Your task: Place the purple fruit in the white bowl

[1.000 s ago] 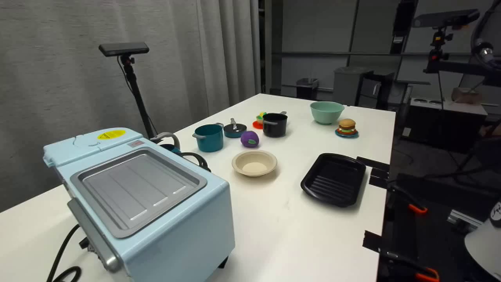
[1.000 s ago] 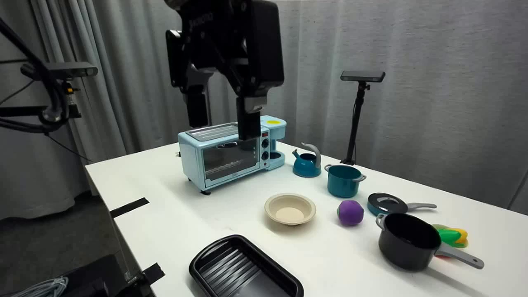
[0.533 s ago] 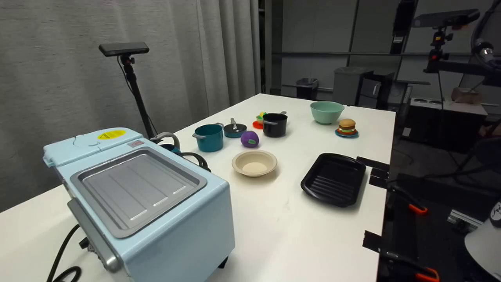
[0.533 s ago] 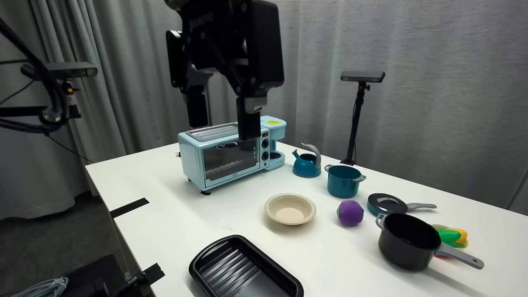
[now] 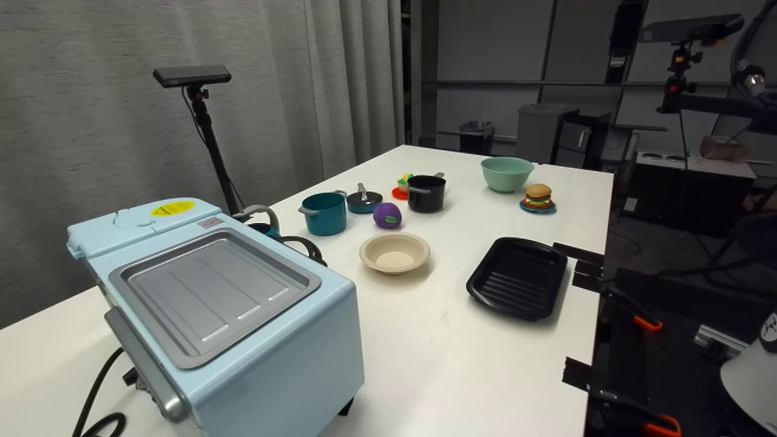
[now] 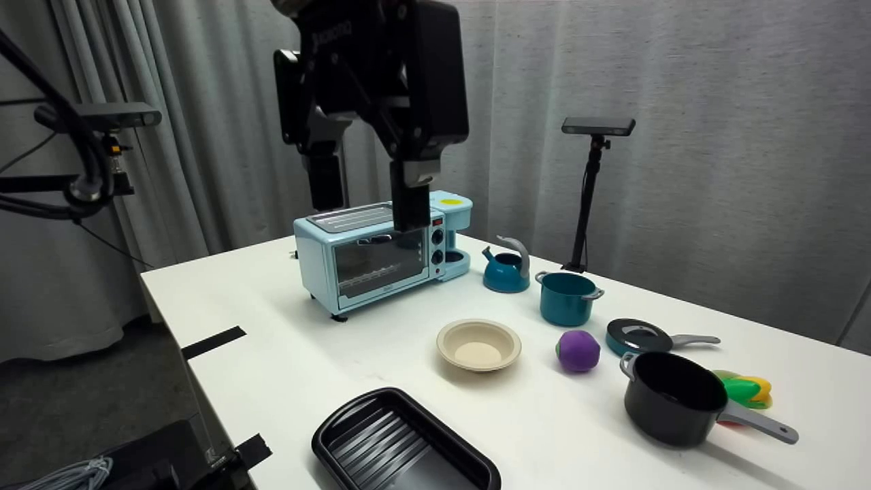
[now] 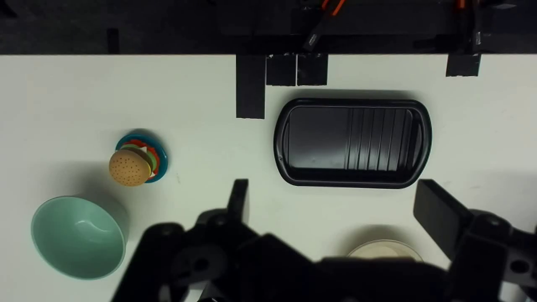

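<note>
Overhead, parted fingers (image 6: pixel 411 204), purple fruit (image 6: pixel 578 351) on white table (image 6: pixel 531 422), grey curtain (image 6: pixel 714 190), dark floor (image 6: pixel 88 401) unclear.

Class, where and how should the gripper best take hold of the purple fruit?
Probably across the widest part of the purple fruit, coming straight down from above. It is roundish, so opposite sides of its middle should suit the open gripper. Nothing covers its top, while the teal pan and black saucepan stand near it, so coming in from their side looks tighter.
</note>
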Robot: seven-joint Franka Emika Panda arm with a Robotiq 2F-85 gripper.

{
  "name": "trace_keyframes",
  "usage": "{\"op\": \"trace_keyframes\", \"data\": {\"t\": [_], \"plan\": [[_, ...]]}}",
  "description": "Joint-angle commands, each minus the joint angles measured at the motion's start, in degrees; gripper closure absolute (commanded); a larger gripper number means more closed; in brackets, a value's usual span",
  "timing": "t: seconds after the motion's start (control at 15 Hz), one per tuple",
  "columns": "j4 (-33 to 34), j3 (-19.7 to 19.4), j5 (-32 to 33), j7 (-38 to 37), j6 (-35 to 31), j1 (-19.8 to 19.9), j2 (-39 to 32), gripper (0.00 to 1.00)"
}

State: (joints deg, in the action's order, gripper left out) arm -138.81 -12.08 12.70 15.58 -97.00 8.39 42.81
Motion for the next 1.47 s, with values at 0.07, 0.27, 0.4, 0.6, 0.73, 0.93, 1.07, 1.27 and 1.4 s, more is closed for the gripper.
{"op": "trace_keyframes", "data": {"t": [0.07, 0.27, 0.4, 0.6, 0.73, 0.93, 1.07, 1.27, 1.4], "plan": [[0.2, -0.3, 0.2, -0.3, 0.2, -0.5, 0.0, 0.0], [0.2, -0.3, 0.2, -0.3, 0.2, -0.5, 0.0, 0.0], [0.2, -0.3, 0.2, -0.3, 0.2, -0.5, 0.0, 0.0], [0.2, -0.3, 0.2, -0.3, 0.2, -0.5, 0.0, 0.0], [0.2, -0.3, 0.2, -0.3, 0.2, -0.5, 0.0, 0.0], [0.2, -0.3, 0.2, -0.3, 0.2, -0.5, 0.0, 0.0], [0.3, -0.4, 0.1, -0.2, 0.4, -0.5, -0.2, 0.0], [0.9, -0.5, 0.0, 0.0, 0.4, -0.7, -1.4, 0.0], [1.6, -0.6, -0.1, 0.2, 0.4, -0.9, -2.8, 0.0]]}}
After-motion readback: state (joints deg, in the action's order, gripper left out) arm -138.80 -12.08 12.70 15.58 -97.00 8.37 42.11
